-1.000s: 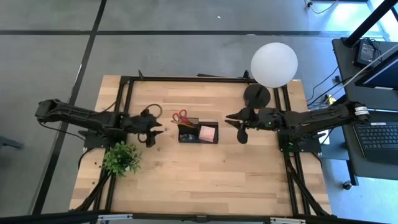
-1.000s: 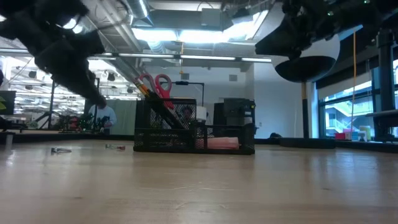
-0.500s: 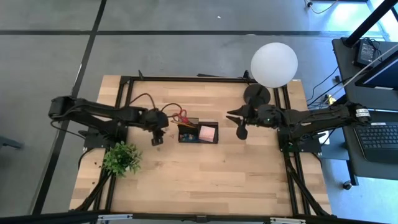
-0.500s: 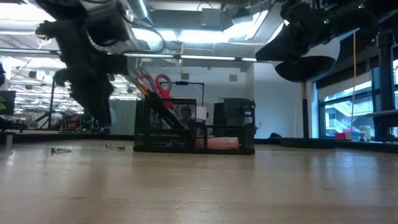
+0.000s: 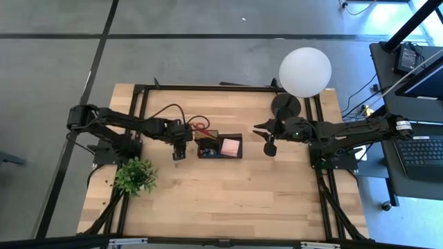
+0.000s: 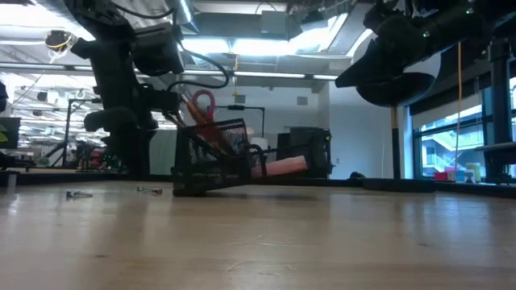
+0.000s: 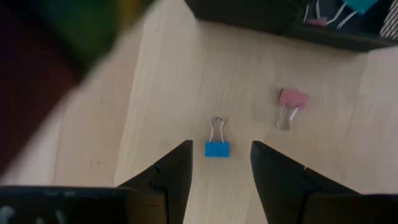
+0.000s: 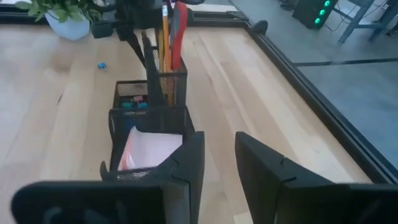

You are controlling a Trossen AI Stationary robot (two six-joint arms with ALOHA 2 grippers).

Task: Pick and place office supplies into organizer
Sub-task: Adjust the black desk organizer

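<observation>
The black mesh organizer (image 5: 220, 153) stands mid-table, holding red scissors (image 6: 201, 105), pencils (image 8: 165, 37) and a pink pad (image 5: 230, 146). In the low view the organizer (image 6: 234, 165) is tilted: its left lower edge rests on the table and its right end is raised. My left arm's wrist is close against the scissors side. My left gripper (image 7: 221, 149) points down, open, over a blue clip (image 7: 217, 148), beside a pink clip (image 7: 290, 102); both lie flat on the wood. My right gripper (image 8: 219, 140) hovers right of the organizer, narrowly open, with nothing between its fingers.
A green potted plant (image 5: 135, 176) stands near the left front. The lamp's white globe (image 5: 305, 71) and its round base (image 5: 286, 105) are at the back right. Bare wood lies in front of the organizer.
My left gripper has gone toward the table's right, up to the organizer's left end, sinking a little and tipping over until it points down. The organizer has tipped: its right end has lifted while its left lower edge stays on the table.
</observation>
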